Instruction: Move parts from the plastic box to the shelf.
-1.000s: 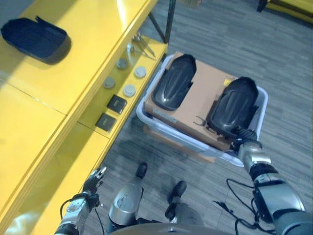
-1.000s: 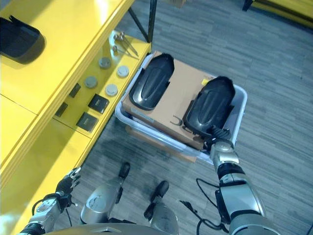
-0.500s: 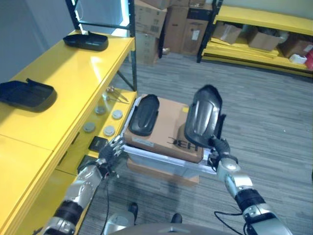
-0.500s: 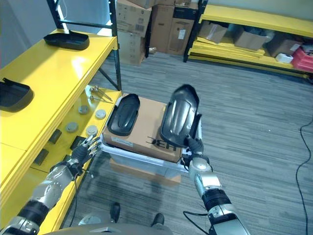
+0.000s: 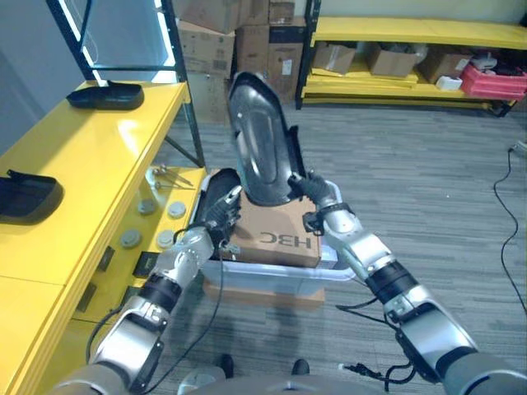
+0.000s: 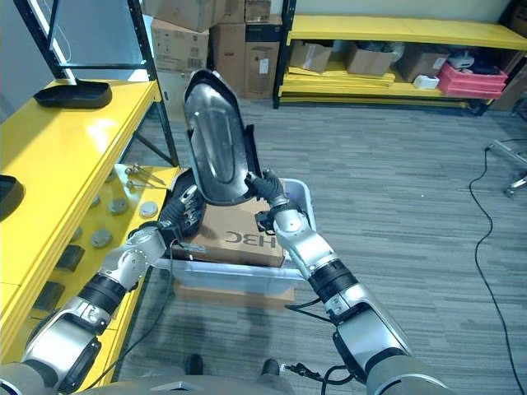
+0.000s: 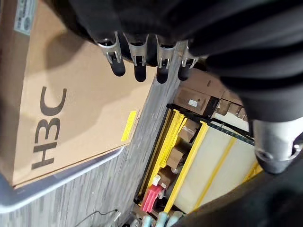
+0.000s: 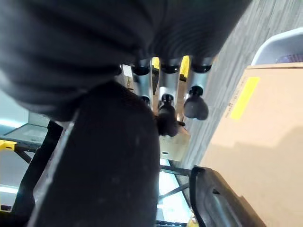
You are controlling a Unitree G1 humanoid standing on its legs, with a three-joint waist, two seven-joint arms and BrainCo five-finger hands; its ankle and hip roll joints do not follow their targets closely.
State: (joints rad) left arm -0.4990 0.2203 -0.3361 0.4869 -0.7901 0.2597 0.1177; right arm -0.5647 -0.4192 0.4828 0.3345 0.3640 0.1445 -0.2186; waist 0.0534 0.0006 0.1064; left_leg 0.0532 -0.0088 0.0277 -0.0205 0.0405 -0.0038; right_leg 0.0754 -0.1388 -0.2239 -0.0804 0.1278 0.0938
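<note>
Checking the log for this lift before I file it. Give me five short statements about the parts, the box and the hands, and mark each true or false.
1. The right hand holds a black part raised above the plastic box. True.
2. The left hand is also curled round that raised part. False: it reaches, fingers fairly straight, toward the raised part.
3. The cardboard box sits inside the plastic box. True.
4. The yellow shelf top holds no parts yet. False: a black part lies at its far end and another at the near edge.
5. The plastic box stands on the shelf. False: it is on the floor beside it.
</note>
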